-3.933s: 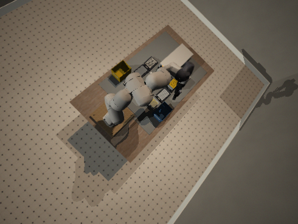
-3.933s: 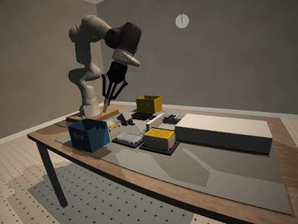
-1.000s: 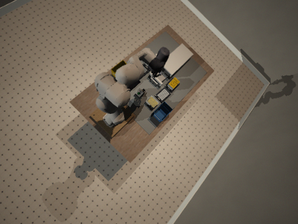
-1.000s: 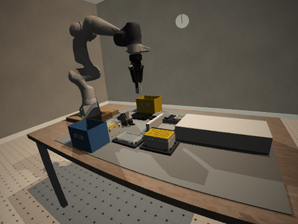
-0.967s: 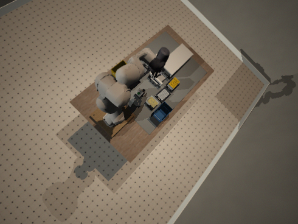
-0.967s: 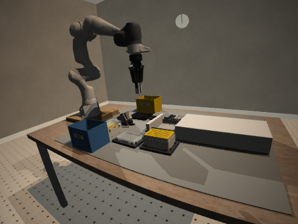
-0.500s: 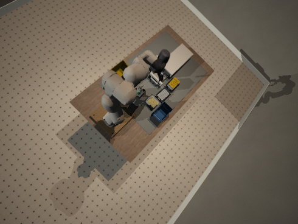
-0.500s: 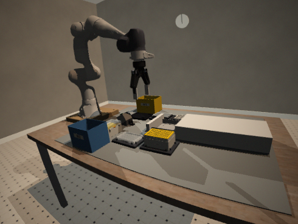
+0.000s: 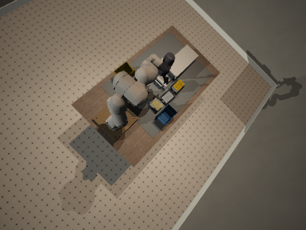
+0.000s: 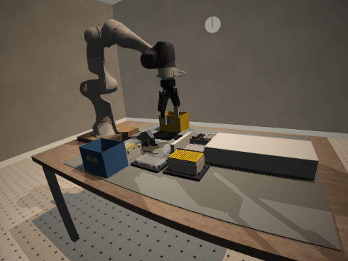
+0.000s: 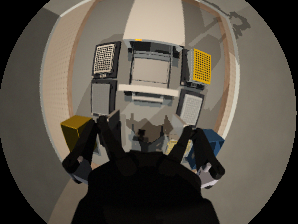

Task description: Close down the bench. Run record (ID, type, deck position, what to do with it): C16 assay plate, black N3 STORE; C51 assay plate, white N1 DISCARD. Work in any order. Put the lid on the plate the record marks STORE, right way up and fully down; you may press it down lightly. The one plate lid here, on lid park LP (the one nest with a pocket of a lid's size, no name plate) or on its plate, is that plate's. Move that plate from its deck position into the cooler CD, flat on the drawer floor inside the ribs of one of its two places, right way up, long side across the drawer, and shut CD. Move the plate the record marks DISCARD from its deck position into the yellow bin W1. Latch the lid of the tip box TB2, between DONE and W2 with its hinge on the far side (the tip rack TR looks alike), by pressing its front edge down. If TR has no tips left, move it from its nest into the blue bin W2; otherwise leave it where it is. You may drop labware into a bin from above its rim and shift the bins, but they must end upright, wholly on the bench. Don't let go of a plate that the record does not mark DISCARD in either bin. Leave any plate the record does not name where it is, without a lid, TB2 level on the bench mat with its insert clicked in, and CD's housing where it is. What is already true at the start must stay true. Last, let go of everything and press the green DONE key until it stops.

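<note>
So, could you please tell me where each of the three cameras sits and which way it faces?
Top: high overhead, looking down at the whole bench and floor; shows the arm from above.
Exterior: beside the bench's corner, looking across it toward the arm and its open gripper.
Wrist: on the arm's wrist, looking down past the open gripper at the deck.
Shared: the yellow bin and blue bin appear in all views.
</note>
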{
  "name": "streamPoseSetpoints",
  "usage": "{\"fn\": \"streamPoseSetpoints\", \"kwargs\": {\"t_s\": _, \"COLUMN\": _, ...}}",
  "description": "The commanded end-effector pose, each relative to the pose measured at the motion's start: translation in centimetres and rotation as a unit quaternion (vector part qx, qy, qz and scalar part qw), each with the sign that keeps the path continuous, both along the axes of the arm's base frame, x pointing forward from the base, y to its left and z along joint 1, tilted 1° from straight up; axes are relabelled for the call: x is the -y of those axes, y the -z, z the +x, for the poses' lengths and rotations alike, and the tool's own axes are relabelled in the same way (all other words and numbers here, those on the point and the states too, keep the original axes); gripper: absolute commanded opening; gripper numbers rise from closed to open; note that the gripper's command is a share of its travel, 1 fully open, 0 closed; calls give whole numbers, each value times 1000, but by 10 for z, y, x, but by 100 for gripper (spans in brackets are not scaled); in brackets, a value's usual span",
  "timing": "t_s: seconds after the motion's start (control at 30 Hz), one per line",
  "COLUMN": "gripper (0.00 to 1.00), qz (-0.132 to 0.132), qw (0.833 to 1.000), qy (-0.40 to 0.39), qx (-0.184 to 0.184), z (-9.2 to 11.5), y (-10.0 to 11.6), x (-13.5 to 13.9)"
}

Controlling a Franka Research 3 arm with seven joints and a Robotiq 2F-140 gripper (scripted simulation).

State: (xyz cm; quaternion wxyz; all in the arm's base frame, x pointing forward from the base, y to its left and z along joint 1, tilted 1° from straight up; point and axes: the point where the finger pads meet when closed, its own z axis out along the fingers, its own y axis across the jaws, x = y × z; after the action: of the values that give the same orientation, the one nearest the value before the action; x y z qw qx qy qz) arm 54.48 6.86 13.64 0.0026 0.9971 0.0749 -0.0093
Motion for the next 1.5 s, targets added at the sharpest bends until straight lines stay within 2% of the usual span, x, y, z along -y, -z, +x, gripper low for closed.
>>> {"fn": "streamPoseSetpoints", "kwargs": {"t_s": 0.0, "gripper": 87, "qz": -1, "qw": 1000, "qy": 10, "qx": 7, "z": 11, "y": 11, "x": 0}}
{"fn": "streamPoseSetpoints", "kwargs": {"t_s": 0.23, "gripper": 87, "qz": -1, "qw": 1000, "qy": 10, "qx": 7, "z": 25, "y": 34, "x": -1}}
{"fn": "streamPoseSetpoints", "kwargs": {"t_s": 0.9, "gripper": 87, "qz": -1, "qw": 1000, "qy": 10, "qx": 7, "z": 26, "y": 35, "x": -1}}
{"fn": "streamPoseSetpoints", "kwargs": {"t_s": 1.47, "gripper": 87, "qz": -1, "qw": 1000, "qy": 10, "qx": 7, "z": 26, "y": 55, "x": -1}}
